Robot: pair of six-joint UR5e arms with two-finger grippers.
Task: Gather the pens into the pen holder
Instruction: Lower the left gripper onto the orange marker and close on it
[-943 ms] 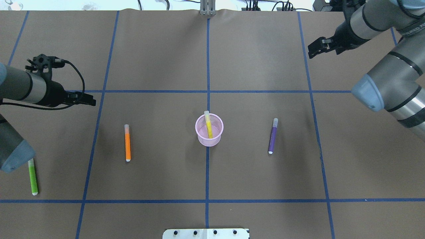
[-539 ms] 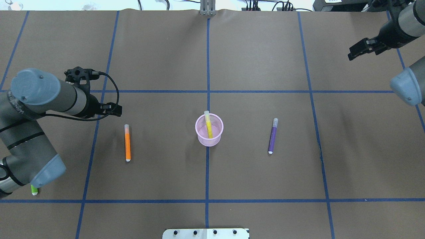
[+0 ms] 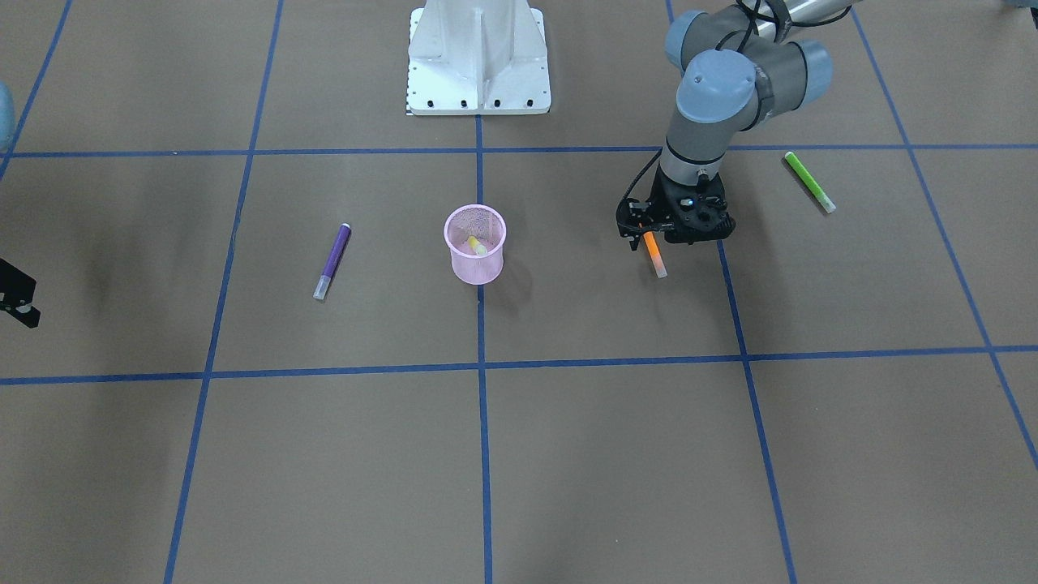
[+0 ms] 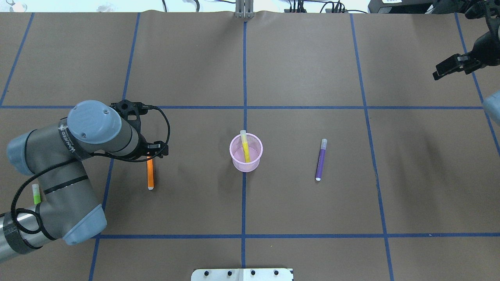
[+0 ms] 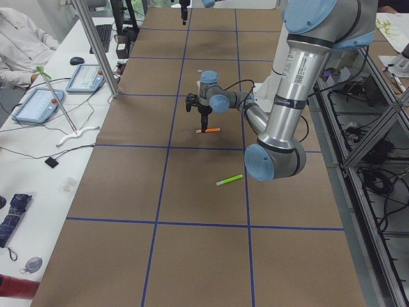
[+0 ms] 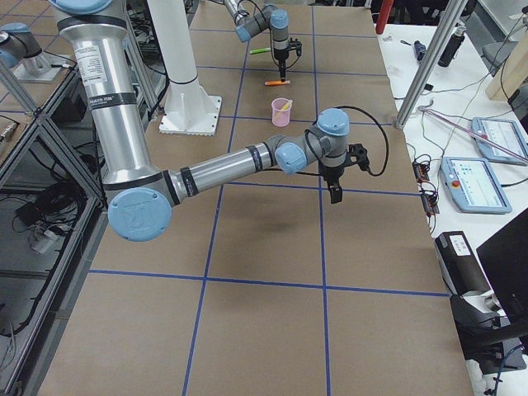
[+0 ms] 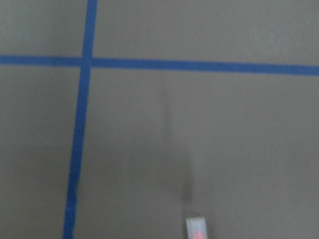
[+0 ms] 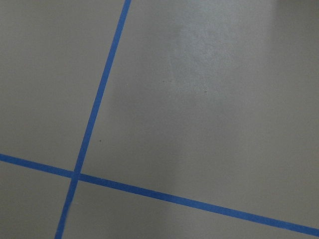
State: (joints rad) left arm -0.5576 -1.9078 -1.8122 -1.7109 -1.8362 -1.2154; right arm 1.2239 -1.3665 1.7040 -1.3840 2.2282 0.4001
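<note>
The pink mesh pen holder (image 4: 246, 163) stands upright at the table's middle, also in the front view (image 3: 476, 261). The yellow pen (image 4: 245, 148) leans inside it. The orange pen (image 4: 150, 174) lies to its left. My left gripper (image 4: 158, 150) hangs over that pen's capped end, jaws apparently open around it and holding nothing. The cap shows at the bottom of the left wrist view (image 7: 195, 229). The purple pen (image 4: 321, 160) lies right of the holder. The green pen (image 4: 36, 194) lies far left, partly hidden by my left arm. My right gripper (image 4: 438, 72) is open and empty at the far right.
The robot's white base plate (image 4: 242, 274) sits at the near table edge. Blue tape lines (image 4: 244, 78) cross the brown table cover. An operator (image 5: 19, 45) sits beside the table at its far side, with tablets nearby.
My left arm has swung right from the table's left edge to above the orange pen, now covering part of the green pen. My right gripper has drawn back to the far right.
</note>
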